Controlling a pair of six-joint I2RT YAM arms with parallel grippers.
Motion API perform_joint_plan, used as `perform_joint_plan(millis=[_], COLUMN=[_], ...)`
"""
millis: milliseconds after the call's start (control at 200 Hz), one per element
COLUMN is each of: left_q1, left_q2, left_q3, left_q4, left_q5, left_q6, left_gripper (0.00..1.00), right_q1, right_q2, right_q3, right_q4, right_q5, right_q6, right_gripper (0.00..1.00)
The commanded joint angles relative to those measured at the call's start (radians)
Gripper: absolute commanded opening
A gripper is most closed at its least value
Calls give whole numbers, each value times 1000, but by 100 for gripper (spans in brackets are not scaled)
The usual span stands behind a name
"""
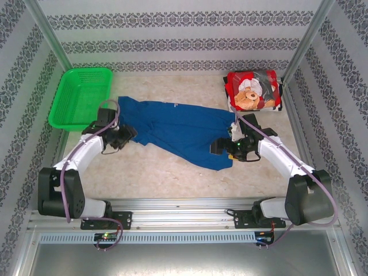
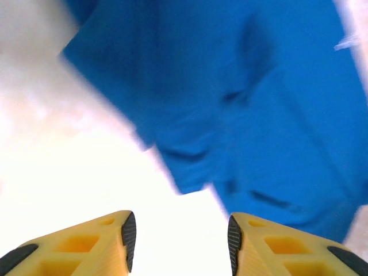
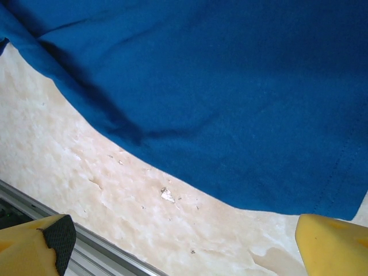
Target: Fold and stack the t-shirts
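You've got the blue t-shirt lying rumpled across mid worktop. The red t-shirt sits folded at the far-right corner, just beside the blue one's right end. L end effector is at the shirt's left edge, released, nothing btwn its fingers. R end effector is at the near-right hem, spread wide, also empty. There's a green basket far left.

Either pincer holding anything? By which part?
Nothing held: the left pincer and right pincer are both open and empty, near the edge of the blue t-shirt.
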Motion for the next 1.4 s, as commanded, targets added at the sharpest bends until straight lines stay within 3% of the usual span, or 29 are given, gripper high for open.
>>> perform_joint_plan(millis=[0, 245, 629, 949, 1244, 1394], left_q1=[-8, -37, -47, -49, -49, -49], left_q2=[40, 170, 266, 295, 277, 205], left_q3=[-34, -13, 17, 31, 31, 22], left_q4=[108, 165, 279, 293, 293, 257], left_q5=[-16, -105, -126, -149, -154, -136], left_q6=[-73, -78, -92, -88, -79, -77], left_gripper=[41, 37, 35, 21, 0, 0], right_q1=[-6, -16, -29, -37, -37, -38], right_q2=[23, 17, -17, -21, -16, -9], right_q3=[41, 40, 3, -2, -21, -26], right_q4=[5, -10, -1, 0, 16, -10], right_q5=[-24, -25, -27, -28, -30, 10], right_q6=[-37, -46, -29, -27, -17, -11], right_gripper=[98, 98, 98, 98, 98, 98])
